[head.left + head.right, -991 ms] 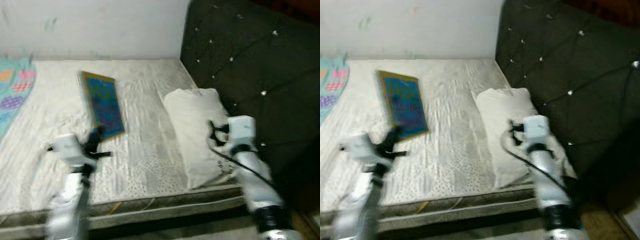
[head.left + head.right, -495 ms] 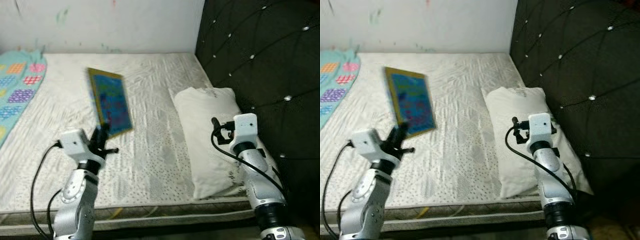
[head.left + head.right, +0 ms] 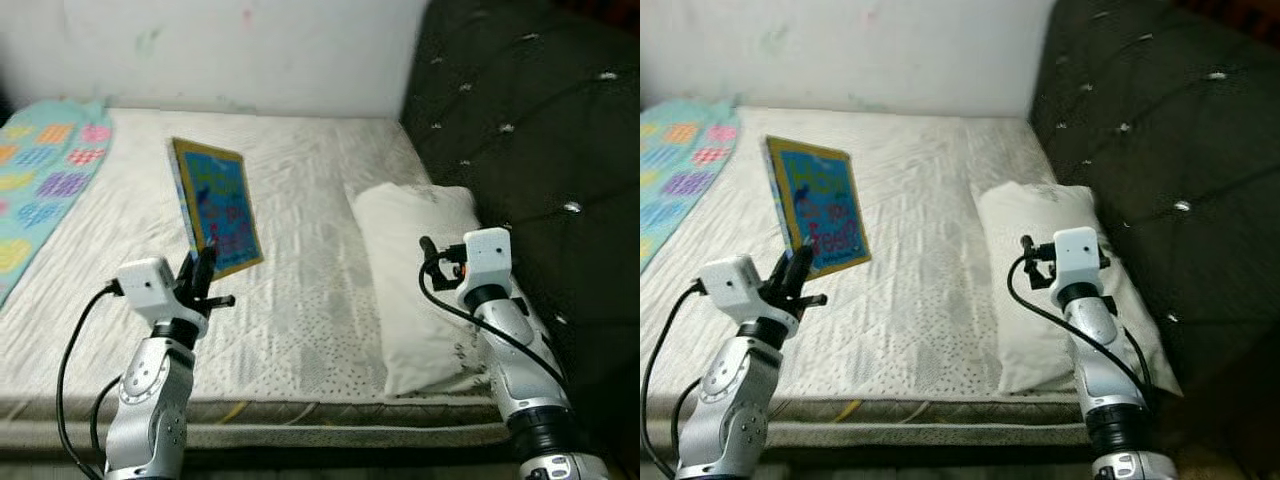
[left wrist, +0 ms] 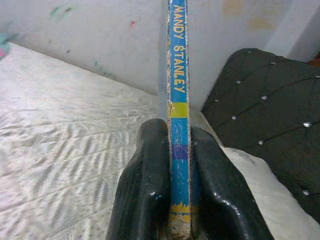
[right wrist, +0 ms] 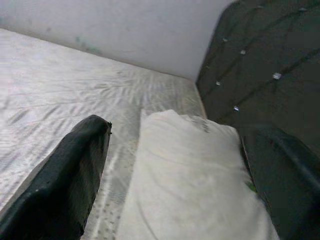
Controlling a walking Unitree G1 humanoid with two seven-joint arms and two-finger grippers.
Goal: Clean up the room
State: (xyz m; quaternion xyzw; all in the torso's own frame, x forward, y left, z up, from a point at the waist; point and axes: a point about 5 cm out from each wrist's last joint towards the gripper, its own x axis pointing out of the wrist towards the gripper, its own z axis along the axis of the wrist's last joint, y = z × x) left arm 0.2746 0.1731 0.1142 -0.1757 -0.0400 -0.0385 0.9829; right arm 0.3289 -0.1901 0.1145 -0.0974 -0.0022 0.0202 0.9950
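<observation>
Since a second ago the head views have shifted and sharpened, so the camera has moved; the left gripper (image 3: 203,268) still pinches the children's book (image 3: 216,207) by its lower edge, and the book stays raised on edge above the mattress (image 3: 300,180), its blue, yellow-bordered cover tilted toward the wall. In the left wrist view the two black fingers (image 4: 145,185) press on either side of the book's worn blue spine, which reads "MANDY STANLEY" in yellow. The right gripper (image 3: 1025,245) hovers over the white pillow (image 3: 415,270) with its fingers spread wide and nothing between them; the right wrist view shows the pillow in the gap between them. The pillow lies at the right end of the bed, against the dark tufted headboard (image 3: 520,130). A turquoise patchwork quilt (image 3: 40,180) covers the far left part of the mattress, well apart from the book. No container can be made out on the bed.
</observation>
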